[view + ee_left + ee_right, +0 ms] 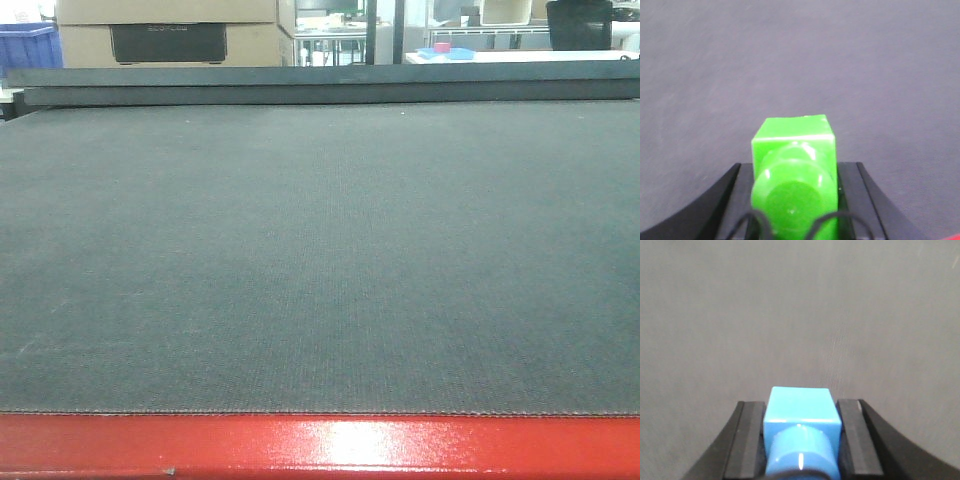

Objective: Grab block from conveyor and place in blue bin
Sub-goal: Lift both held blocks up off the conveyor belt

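Note:
The conveyor (320, 250), a wide dark grey woven belt, fills the front view, with its glossy red frame (320, 445) along the near edge. No block or gripper shows in that view. In the left wrist view my left gripper (797, 167) is shut on a green block (792, 135) with a round stud facing the camera, above the belt (790, 60). In the right wrist view a blue block (799, 397) sits between the black fingers (752, 440) of my right gripper (801, 407), which is shut on it. A blue bin (22, 45) shows far back left.
A dark raised rail (320, 85) runs along the conveyor's far edge. Behind it stand cardboard boxes (170, 30), a white table with a shallow blue tray (445, 50) and a black container (578, 22). A sliver of red frame (955, 237) shows in the left wrist view.

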Available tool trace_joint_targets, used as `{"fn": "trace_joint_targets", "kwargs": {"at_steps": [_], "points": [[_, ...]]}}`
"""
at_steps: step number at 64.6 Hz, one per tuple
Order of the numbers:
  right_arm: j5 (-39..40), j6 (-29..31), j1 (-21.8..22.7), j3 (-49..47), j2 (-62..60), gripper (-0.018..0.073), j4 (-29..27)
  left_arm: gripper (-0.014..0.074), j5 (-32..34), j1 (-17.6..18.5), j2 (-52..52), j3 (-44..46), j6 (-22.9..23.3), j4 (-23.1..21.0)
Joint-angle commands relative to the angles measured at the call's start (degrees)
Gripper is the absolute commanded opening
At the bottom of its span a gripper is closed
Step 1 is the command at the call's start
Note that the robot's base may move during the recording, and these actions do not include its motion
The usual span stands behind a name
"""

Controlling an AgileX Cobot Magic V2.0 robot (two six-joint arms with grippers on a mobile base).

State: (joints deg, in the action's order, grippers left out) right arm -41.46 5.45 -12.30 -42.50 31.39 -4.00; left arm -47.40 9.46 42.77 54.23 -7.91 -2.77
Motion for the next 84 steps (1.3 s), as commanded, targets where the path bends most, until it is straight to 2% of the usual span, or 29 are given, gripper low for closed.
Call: {"fn": "trace_joint_targets", "kwargs": {"at_steps": [1,10,20,37,84], "points": [[-2.20,0.33,-0.13,-4.01,-0.77,-0.0153,0.26,-0.0111,1.91,1.31,-2.33,0.00,0.66,0.22],[-4.54,0.33,-0.13,-9.11,-0.66,-0.0153,0.26,-0.0111,3.06,1.31,-4.77,0.74,1.17,0.06],[-4.54,0.33,-0.13,-11.52,-0.66,-0.0153,0.26,-0.0111,2.90,1.31,-4.87,2.31,5.91,0.06],[-4.54,0.33,-0.13,-11.79,-0.66,-0.0153,0.26,-0.0111,3.32,1.31,-4.87,2.60,5.92,4.80],[-4.39,0.33,-0.13,-11.79,-0.66,-0.0153,0.26,-0.0111,3.43,1.31,-4.87,2.60,5.92,4.79]]}}
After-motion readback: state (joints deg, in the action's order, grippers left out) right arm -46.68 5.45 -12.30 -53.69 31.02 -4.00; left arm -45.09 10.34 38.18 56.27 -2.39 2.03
